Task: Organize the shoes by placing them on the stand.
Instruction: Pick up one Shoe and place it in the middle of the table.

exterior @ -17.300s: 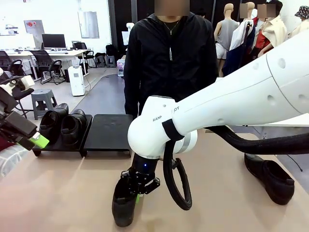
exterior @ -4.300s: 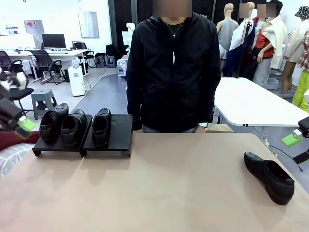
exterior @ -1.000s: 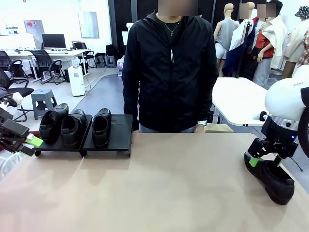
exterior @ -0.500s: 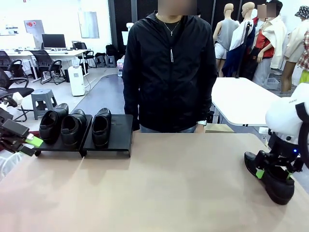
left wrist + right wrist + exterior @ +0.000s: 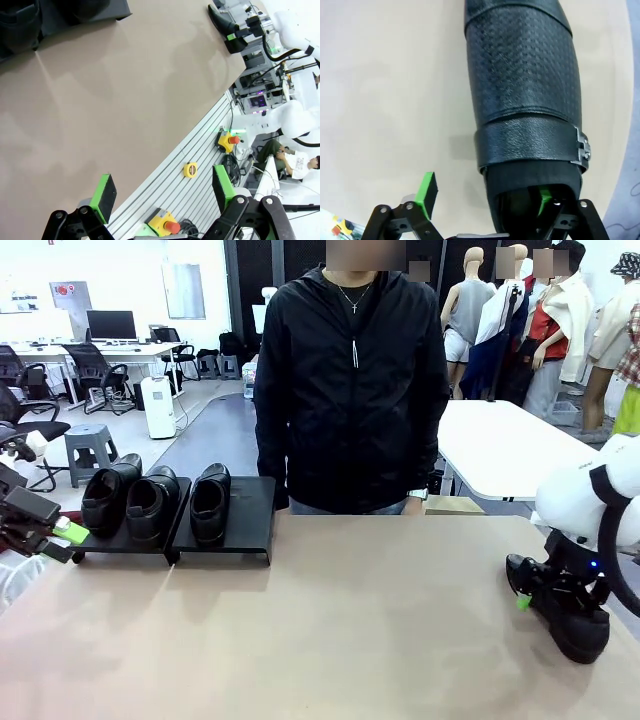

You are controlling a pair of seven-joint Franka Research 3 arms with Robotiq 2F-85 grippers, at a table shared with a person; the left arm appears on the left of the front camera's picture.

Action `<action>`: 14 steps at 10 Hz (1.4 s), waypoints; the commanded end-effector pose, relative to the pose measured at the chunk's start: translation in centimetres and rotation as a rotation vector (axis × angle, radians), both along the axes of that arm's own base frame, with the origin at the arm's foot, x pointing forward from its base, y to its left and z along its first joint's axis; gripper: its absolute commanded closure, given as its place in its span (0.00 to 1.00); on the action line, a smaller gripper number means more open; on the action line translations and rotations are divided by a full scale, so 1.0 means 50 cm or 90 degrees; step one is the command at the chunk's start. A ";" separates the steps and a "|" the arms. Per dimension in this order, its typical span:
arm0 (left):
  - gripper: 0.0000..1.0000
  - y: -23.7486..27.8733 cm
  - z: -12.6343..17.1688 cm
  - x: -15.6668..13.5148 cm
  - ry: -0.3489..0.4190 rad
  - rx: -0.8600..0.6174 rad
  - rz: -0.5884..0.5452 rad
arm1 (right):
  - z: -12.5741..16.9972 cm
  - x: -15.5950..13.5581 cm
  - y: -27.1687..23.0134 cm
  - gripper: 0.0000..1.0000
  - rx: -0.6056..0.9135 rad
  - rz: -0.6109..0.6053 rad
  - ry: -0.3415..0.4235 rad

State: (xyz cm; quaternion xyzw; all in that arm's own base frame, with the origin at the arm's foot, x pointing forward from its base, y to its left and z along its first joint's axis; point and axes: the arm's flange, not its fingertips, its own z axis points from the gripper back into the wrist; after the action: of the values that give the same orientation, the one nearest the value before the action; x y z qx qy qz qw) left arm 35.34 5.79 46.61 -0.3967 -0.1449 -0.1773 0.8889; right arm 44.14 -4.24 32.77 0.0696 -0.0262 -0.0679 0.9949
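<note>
Three shoes point(image 5: 155, 502) sat on the stand point(image 5: 230, 525); the fourth shoe point(image 5: 560, 608) lay on the table point(image 5: 330, 630). The right gripper point(image 5: 482, 202) straddled its side wall, one finger inside, jaws apart. The left gripper point(image 5: 162, 199) gaped, empty.
</note>
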 end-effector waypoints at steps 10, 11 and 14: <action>0.00 0.007 0.002 -0.001 -0.001 0.002 -0.009 | 0.010 -0.001 0.015 1.00 -0.004 0.004 -0.032; 0.00 0.007 0.002 -0.001 -0.001 0.002 -0.009 | 0.014 0.001 0.018 1.00 -0.010 0.003 -0.029; 0.00 0.007 0.002 -0.001 -0.001 0.002 -0.009 | 0.051 -0.018 0.008 1.00 -0.004 0.017 -0.037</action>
State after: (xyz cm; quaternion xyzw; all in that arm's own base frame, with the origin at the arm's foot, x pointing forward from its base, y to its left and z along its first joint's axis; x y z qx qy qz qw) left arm 35.34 5.78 46.61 -0.3967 -0.1449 -0.1774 0.8889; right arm 44.25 -3.87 34.05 0.0665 -0.0459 -0.0606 0.9949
